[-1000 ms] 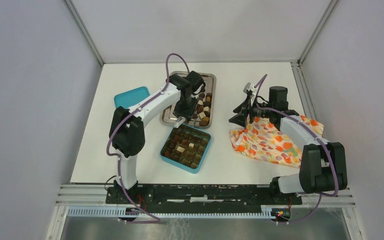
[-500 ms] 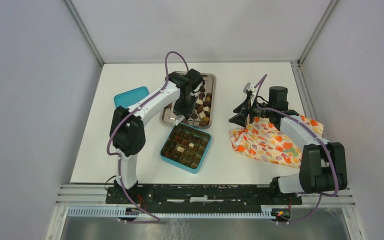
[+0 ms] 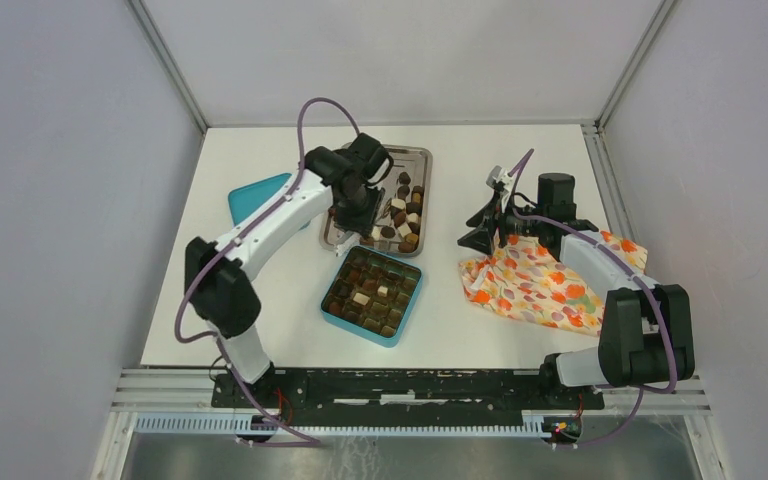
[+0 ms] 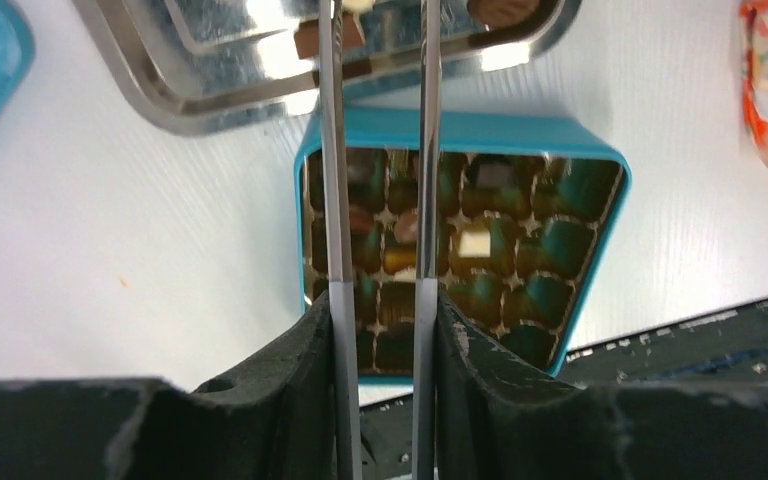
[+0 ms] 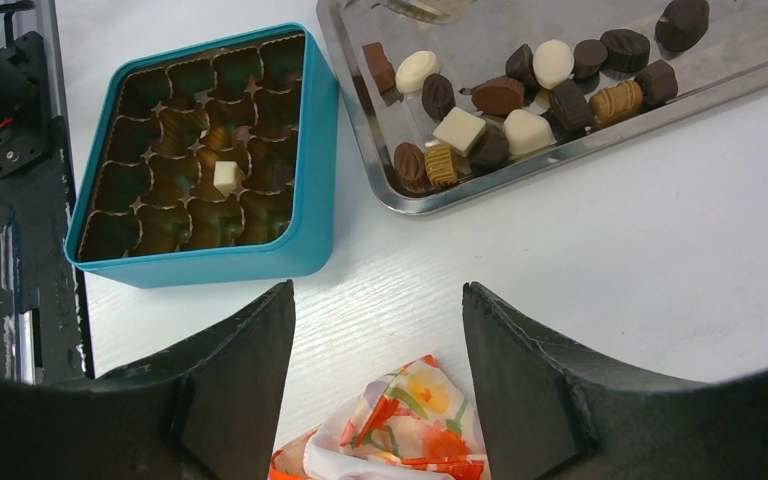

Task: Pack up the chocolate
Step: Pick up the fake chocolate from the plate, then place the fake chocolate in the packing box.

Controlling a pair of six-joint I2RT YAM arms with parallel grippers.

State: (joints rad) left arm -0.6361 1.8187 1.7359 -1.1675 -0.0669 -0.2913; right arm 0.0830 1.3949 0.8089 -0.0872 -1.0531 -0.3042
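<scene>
While the teal square compartmented box (image 5: 260, 262) holds only two cream pieces (image 5: 225, 177) and a few brown pieces, plenty of bite-size chocolate (image 5: 500, 95) waits on the steel tray (image 5: 480, 195): left gripper (image 4: 375, 12) narrow over it, grip unclear, and right gripper (image 5: 378, 292) wide, empty.
</scene>
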